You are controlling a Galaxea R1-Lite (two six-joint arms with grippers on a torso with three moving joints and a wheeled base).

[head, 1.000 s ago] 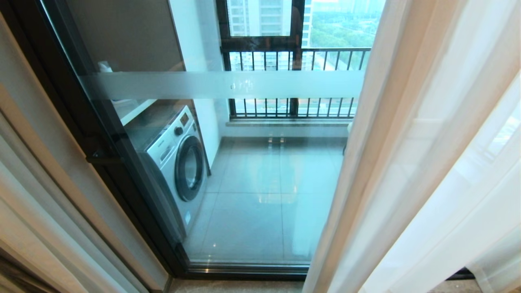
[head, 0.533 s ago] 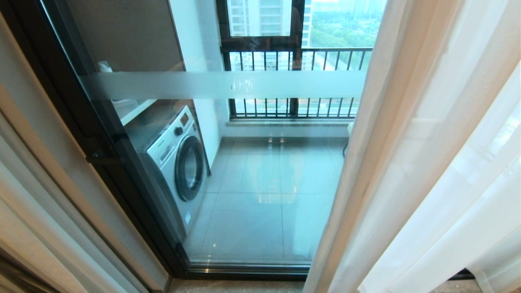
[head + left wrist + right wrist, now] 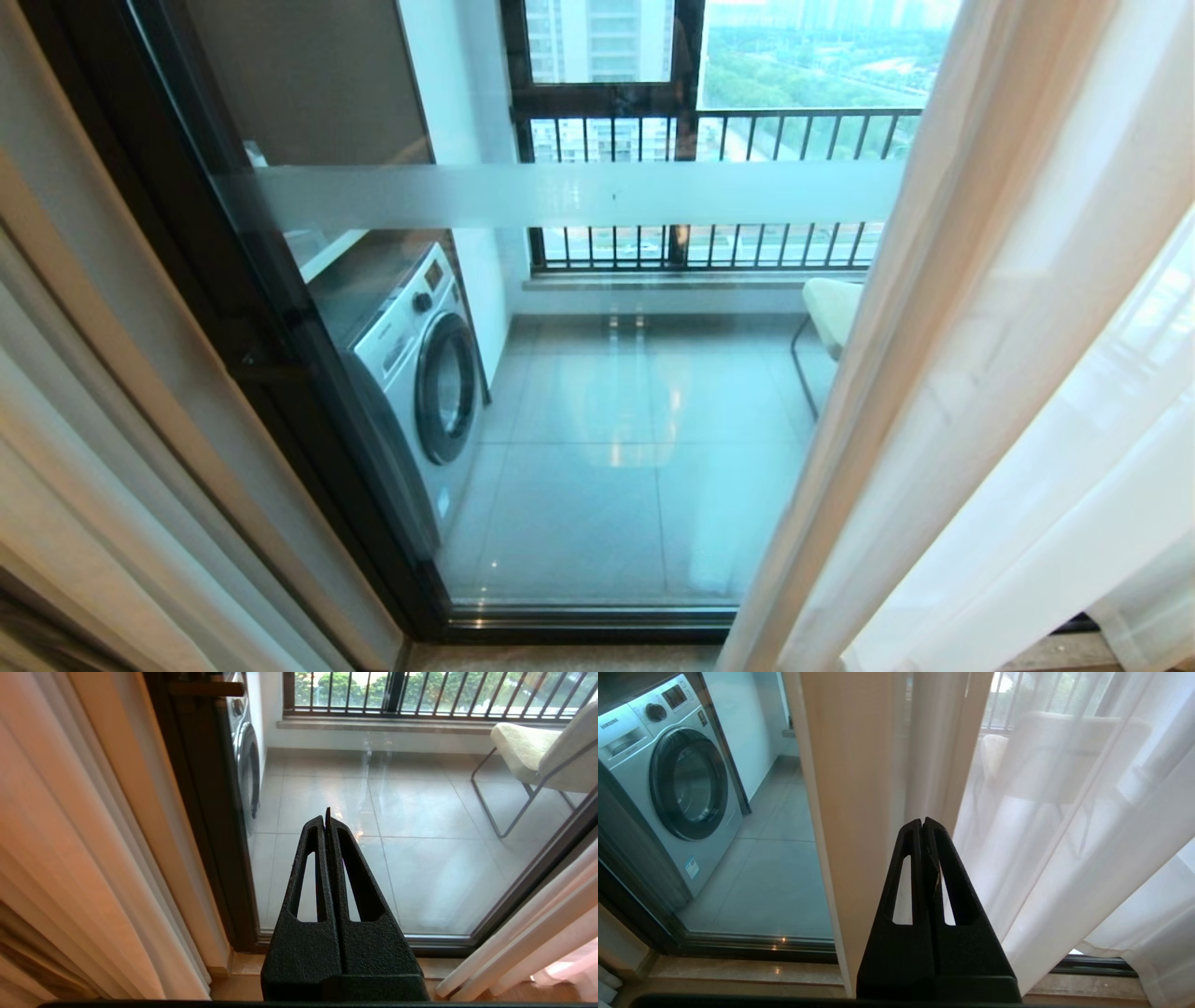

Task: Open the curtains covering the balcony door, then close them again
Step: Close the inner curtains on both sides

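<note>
Standing bare in the middle, the balcony door (image 3: 597, 373) shows its glass pane inside a black frame, with a frosted white stripe (image 3: 579, 194) running level across it. The sheer white curtains (image 3: 1027, 373) hang drawn to the right side of the door, their soft folds bunched from the top of the opening down to the stone sill (image 3: 560, 658); a hemmed edge falls slantwise past the right part of the glass. On the left side of the door hang thicker beige drapes (image 3: 84, 448), lying against the black frame.

Through the glass I see a front-loading washing machine (image 3: 420, 364) against the balcony's left wall, grey floor tiles (image 3: 635, 467), a black-barred railing (image 3: 709, 187) along the far edge, and a pale cushioned chair (image 3: 831, 313) on thin metal legs, partly hidden by the sheer fabric.

Neither arm shows from the head camera. The left gripper (image 3: 327, 816) points at the lower part of the glass, its two black fingers pressed flat together and holding nothing, clear of both drapes and sheers. The right gripper (image 3: 922, 820) is likewise closed tight, aimed at the inner edge of the sheer curtains; whether its tips touch the fabric I cannot tell.
</note>
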